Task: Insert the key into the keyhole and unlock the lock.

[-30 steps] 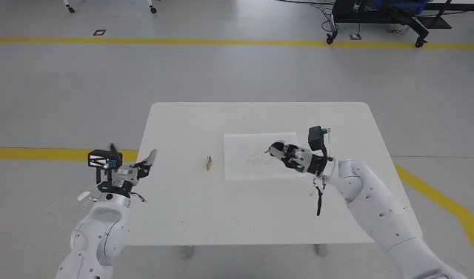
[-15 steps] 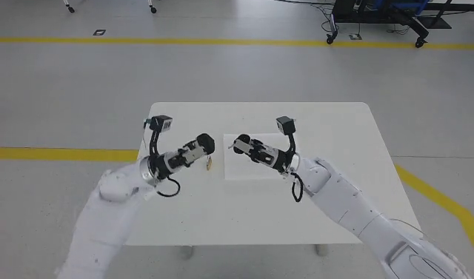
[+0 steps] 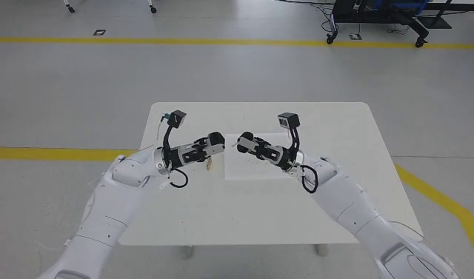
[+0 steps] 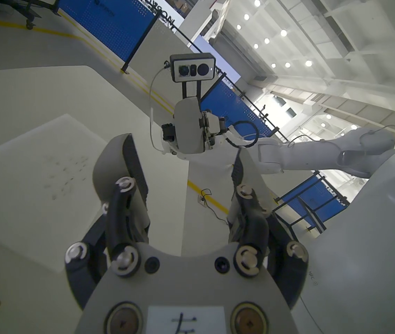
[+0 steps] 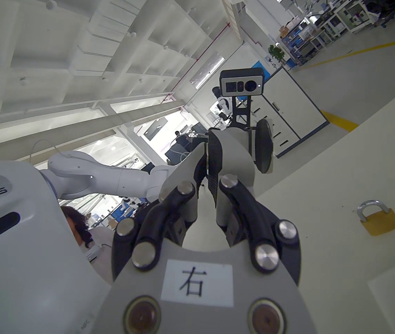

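The padlock (image 3: 209,161) lies flat on the bench (image 3: 333,205), left of centre in the top view, just left of the white mat (image 3: 248,169), with its shackle closed. The left claw (image 3: 216,139), fingers apart and empty, hangs just up and right of it. The right claw (image 3: 241,141), fingers together, hangs over the mat's upper left corner; it pinches the key. Insertion and turning both seem left to do.
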You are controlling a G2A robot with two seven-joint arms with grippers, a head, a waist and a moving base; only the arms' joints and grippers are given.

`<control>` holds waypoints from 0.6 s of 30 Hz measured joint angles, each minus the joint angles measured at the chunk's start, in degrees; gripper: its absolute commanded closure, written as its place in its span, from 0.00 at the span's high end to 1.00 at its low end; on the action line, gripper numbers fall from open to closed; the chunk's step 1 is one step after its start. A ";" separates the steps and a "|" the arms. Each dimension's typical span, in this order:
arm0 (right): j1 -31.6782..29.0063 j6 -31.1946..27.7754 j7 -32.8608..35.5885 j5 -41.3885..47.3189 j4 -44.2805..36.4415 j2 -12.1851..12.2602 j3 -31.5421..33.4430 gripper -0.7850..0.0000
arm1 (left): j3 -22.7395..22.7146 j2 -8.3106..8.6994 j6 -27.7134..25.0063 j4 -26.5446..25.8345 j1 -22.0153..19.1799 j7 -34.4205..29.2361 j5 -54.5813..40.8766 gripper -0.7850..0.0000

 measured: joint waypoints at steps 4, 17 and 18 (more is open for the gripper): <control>-0.13 0.00 3.75 0.47 1.71 -1.48 1.97 0.00 | 1.71 0.12 -0.42 0.35 -0.50 0.44 -1.18 0.47; 0.26 0.00 6.32 -3.37 6.39 -5.55 4.94 0.00 | 5.63 1.12 -0.70 1.44 -2.37 0.71 -4.84 0.46; 0.33 0.00 6.32 -3.74 6.65 -5.75 5.08 0.00 | 5.81 1.19 -0.73 1.51 -2.48 0.75 -5.07 0.46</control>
